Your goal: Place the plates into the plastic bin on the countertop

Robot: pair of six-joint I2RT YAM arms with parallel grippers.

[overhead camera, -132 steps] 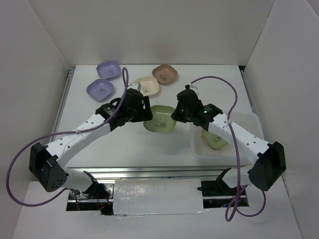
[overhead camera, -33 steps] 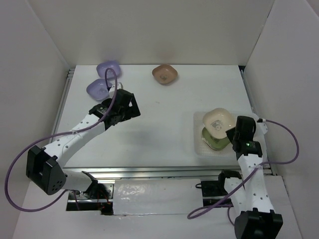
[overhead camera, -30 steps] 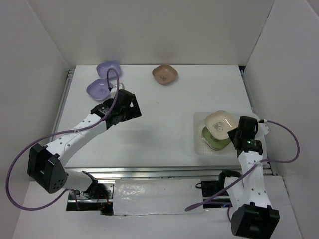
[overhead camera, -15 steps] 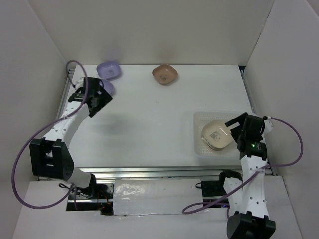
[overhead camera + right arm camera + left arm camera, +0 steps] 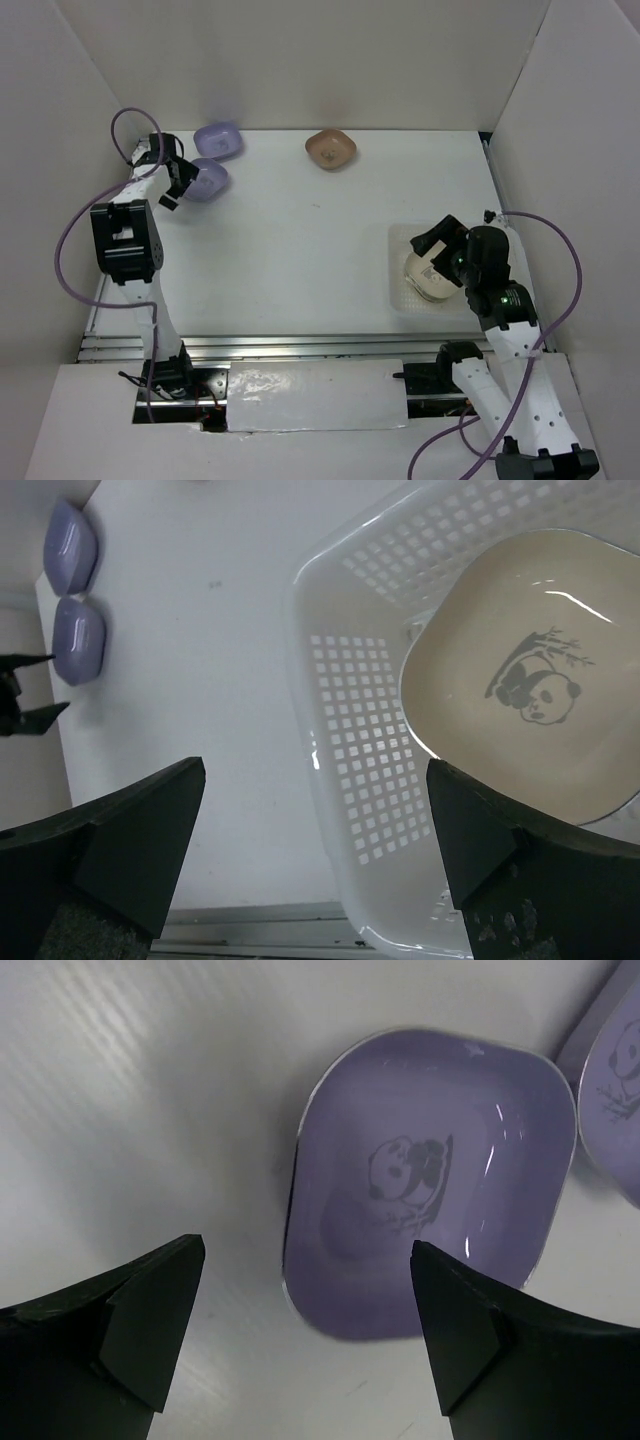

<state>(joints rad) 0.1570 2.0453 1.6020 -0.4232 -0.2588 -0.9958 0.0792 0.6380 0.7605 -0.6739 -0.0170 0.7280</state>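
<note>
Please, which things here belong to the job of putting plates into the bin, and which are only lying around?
Job:
- near purple plate
- far purple plate
- brown plate
- cream plate, already in the bin
- bin
- countertop

Not the job:
- purple cable
- side wall
- metal rails

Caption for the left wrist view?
Open left hand poised over a purple panda plate on the countertop.
</note>
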